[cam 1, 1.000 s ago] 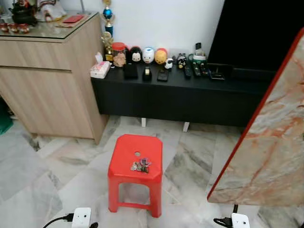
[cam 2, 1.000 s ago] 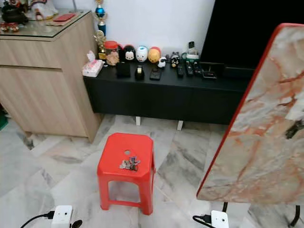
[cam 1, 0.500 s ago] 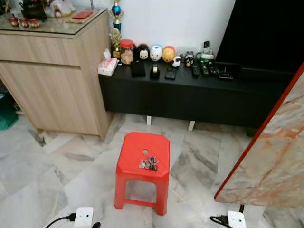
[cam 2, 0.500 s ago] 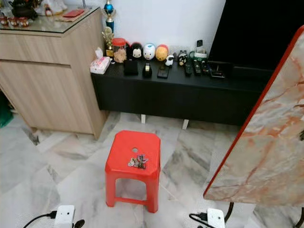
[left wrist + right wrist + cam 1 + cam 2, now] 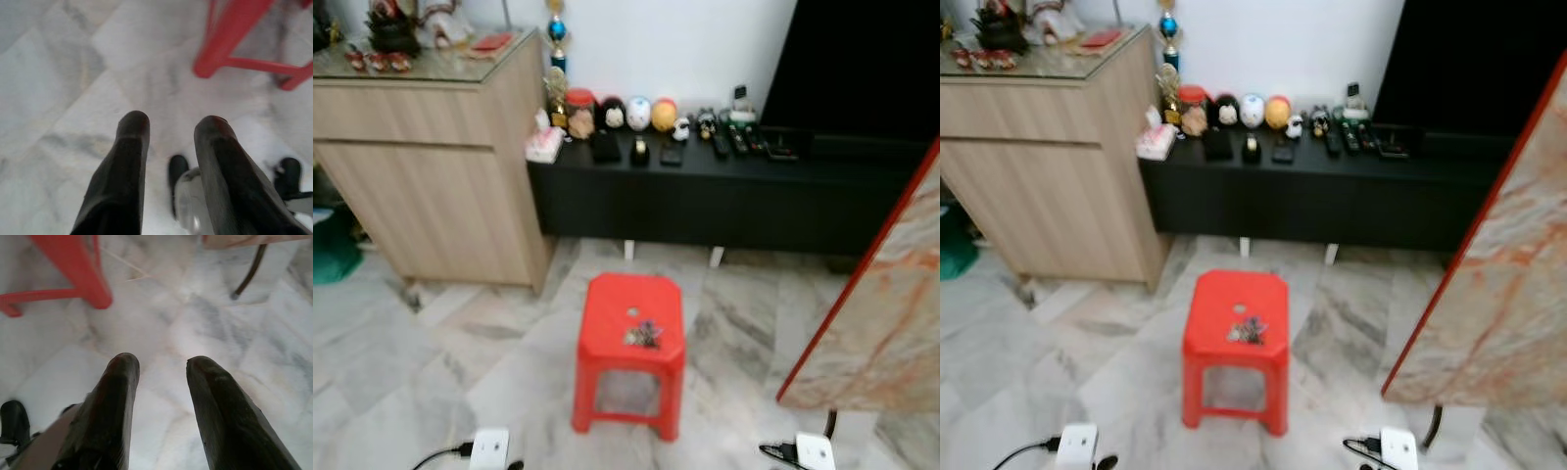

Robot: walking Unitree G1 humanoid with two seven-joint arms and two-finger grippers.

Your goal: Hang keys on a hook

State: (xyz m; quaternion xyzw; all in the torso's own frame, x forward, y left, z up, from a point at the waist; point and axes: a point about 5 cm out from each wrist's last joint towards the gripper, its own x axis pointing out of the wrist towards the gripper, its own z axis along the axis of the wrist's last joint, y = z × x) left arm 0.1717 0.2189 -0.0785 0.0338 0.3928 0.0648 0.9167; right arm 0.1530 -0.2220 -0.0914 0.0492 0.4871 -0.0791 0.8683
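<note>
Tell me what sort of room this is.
Probably a home living room: a large dark TV screen above a low black console lined with small figurines, a wooden sideboard, and marble floor tiles.

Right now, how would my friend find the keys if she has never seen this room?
Look for the long black cabinet against the white wall. On the marble floor in front of it stands a red plastic stool. The keys lie on its seat, a small dark bunch just in front of the little round hole, the only thing on the stool.
</note>
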